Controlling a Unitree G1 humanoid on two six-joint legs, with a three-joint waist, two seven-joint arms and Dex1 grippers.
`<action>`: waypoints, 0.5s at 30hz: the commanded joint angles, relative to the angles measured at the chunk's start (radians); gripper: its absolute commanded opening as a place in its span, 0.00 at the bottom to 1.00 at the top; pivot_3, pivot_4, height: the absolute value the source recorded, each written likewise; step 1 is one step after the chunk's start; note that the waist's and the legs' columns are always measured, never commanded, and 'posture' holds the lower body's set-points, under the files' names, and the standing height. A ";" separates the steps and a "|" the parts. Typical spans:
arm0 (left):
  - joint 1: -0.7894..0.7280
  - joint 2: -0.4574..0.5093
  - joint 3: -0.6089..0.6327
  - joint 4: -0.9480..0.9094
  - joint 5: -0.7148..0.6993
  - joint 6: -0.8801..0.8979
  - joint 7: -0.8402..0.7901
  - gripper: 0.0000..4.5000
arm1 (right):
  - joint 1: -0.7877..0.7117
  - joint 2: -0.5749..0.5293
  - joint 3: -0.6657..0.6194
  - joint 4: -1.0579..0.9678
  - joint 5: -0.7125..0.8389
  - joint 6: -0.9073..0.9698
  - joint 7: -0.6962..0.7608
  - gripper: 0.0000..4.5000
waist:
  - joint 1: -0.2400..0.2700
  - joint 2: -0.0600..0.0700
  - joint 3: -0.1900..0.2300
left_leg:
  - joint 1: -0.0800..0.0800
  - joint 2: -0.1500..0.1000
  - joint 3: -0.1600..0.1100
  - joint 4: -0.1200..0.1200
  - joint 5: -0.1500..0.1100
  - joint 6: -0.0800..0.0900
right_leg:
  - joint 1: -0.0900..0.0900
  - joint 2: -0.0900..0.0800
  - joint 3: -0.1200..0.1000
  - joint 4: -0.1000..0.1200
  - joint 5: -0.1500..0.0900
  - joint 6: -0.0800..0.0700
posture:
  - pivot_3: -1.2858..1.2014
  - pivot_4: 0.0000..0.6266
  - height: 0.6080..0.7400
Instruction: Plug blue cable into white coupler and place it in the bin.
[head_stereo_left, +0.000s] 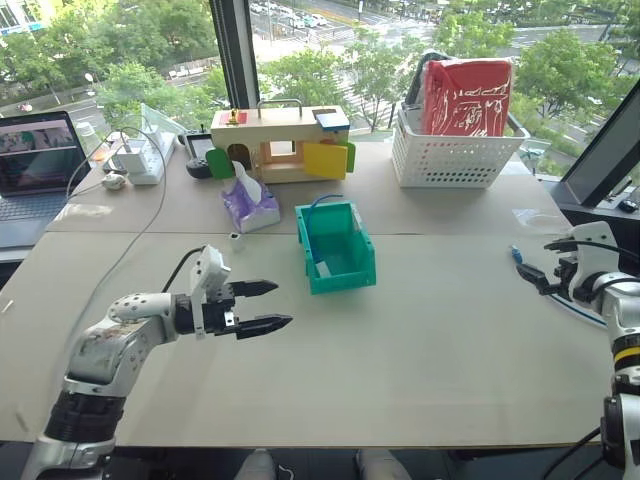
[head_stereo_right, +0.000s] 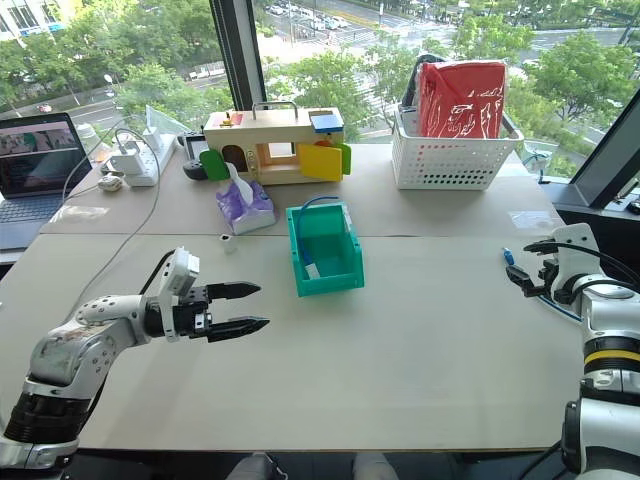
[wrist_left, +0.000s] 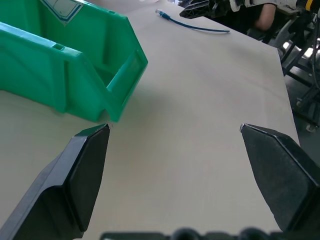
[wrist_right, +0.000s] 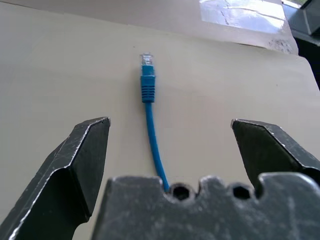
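- The blue cable (wrist_right: 148, 95) lies flat on the table (head_stereo_left: 420, 350) near its right edge, clear plug pointing away from the right gripper (wrist_right: 170, 137).
- That gripper hovers over it, wide open, holding nothing.
- White coupler (head_stereo_left: 236, 241) stands left of the bin (head_stereo_left: 336, 250), apart.
- Left gripper (head_stereo_left: 262, 306) is spread wide, empty, near the bin.

I'm working in what looks like an upper-floor office or lab: a beige tabletop (head_stereo_left: 420, 350) set against tall windows (head_stereo_left: 330, 40) over treetops and streets, with an open laptop (head_stereo_left: 35, 165), a power strip (head_stereo_left: 140, 160) and a white lattice basket (head_stereo_left: 450, 160).
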 joint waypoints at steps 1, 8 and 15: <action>0.019 0.018 0.034 -0.056 -0.020 0.001 0.014 1.00 | -0.059 -0.026 0.003 0.125 -0.037 -0.062 -0.007 1.00 | -0.001 0.000 0.000 | 0.001 0.000 0.000 0.000 0.000 0.000 | 0.001 0.000 0.000 0.000 0.000 0.000 | 0.52 0.24 1.00; 0.040 0.022 0.042 -0.068 -0.013 -0.013 0.042 1.00 | -0.087 -0.017 0.028 0.225 -0.072 -0.033 0.061 1.00 | -0.011 0.000 0.000 | 0.001 0.000 0.000 0.000 0.000 0.000 | 0.001 0.000 0.000 0.000 0.000 0.000 | 0.52 0.24 1.00; 0.046 0.019 0.033 -0.078 -0.004 -0.024 0.061 1.00 | -0.089 -0.008 0.033 0.249 -0.081 -0.011 0.133 0.66 | -0.025 0.000 0.000 | 0.002 0.000 0.000 0.000 0.000 0.000 | 0.002 0.000 0.000 0.001 0.000 0.000 | 0.52 0.24 1.00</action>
